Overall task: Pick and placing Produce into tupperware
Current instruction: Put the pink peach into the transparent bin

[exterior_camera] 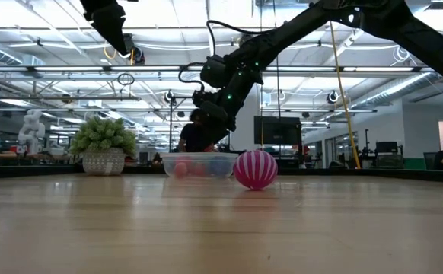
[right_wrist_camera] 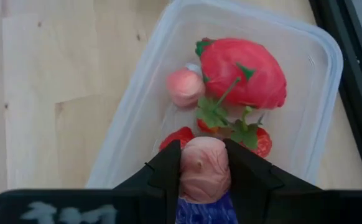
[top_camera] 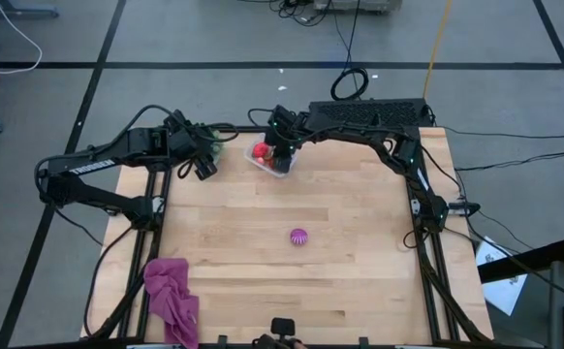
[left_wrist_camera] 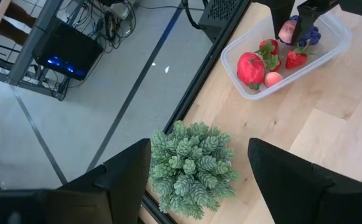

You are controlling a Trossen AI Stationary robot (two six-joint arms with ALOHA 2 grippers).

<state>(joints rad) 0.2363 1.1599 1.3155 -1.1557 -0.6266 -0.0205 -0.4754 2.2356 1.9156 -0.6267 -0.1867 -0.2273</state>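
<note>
Two arms are over the far part of the counter (top_camera: 340,271), and my right pincer (right_wrist_camera: 204,163) is the one at work. It hangs directly above the tupperware (top_camera: 271,161) and pinches a pinkish-tan produce piece (right_wrist_camera: 204,167) between its fingers. The relation that matters is vertical — the tub's open mouth lies straight below the held piece, so I judge a short descent and release is all that remains for this item.

The tupperware is a clear rectangular tub with rounded corners, standing near the counter's far edge, just beside the green plant (left_wrist_camera: 191,167). Inside it lie a large red fruit (right_wrist_camera: 242,71), strawberries (left_wrist_camera: 296,59), a small pink ball (right_wrist_camera: 185,87) and something blue-purple under my fingers.

My left pincer (left_wrist_camera: 199,177) waits above the plant, fingers spread and holding nothing.

One magenta-striped ball (top_camera: 298,237) lies alone mid-counter, well apart from the tub — roughly between the two arms' bases, not clearly nearer either.
</note>
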